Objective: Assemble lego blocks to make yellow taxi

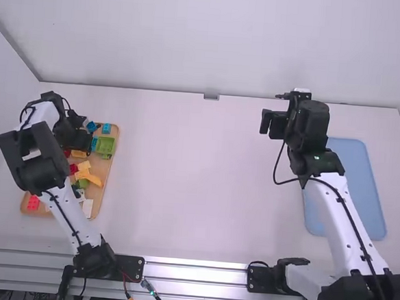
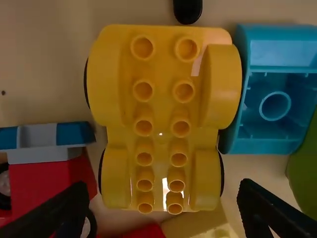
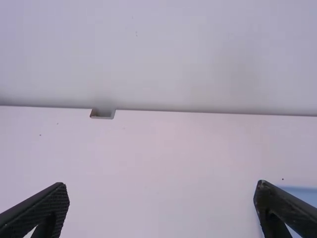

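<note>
The left claw (image 2: pixel 163 187) is the one near to the work. In the high view its arm reaches over the wooden tray (image 1: pixel 101 165), at the left side of the worktop (image 1: pixel 198 177). Its two fingers stand wide apart, with nothing held between them. The yellow car base (image 2: pixel 163 119) lies on this tray with its studs up. Its long axis points straight away from the claw, and the fingers stand one on each side of its nearer end, so they should close across the short width. For this I think no large turn of the wrist is necessary. How much the claw must still go down, I cannot tell.

The narrow place is at one flank: a blue block (image 2: pixel 270 144) is at the farther part of the base, so close that they seem to touch. On the opposite flank, a red piece (image 2: pixel 49 183) sits near one finger. A finger going down there could push this piece, or the base could drag the blue block when it is lifted.

The right claw (image 3: pixel 162 186) is also wide and holds nothing; it is well apart from the base, near the light blue tray (image 1: pixel 363 175). I judge that the taxi is at its beginning, and that the left arm should take the base first.
</note>
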Action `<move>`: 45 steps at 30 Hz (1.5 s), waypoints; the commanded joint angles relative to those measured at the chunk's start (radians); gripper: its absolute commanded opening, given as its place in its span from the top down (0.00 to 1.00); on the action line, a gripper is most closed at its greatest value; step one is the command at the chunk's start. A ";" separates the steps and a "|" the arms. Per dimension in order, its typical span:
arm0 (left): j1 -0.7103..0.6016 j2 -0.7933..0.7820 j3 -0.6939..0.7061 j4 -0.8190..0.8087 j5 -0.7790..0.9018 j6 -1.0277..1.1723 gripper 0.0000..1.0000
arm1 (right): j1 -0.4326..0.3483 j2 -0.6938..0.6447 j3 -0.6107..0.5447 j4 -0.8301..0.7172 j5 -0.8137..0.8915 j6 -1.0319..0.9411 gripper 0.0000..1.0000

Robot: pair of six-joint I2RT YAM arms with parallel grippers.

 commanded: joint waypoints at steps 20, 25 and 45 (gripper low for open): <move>-0.004 0.014 -0.119 0.159 0.018 -0.031 0.30 | -0.001 0.005 0.037 -0.011 0.002 0.000 0.01; 0.001 0.014 -0.124 0.174 0.018 -0.031 0.41 | -0.001 0.005 0.037 -0.011 0.002 0.000 0.01; -0.135 -0.203 -0.035 0.032 0.019 -0.008 0.65 | -0.001 0.005 0.037 -0.029 0.002 0.000 0.01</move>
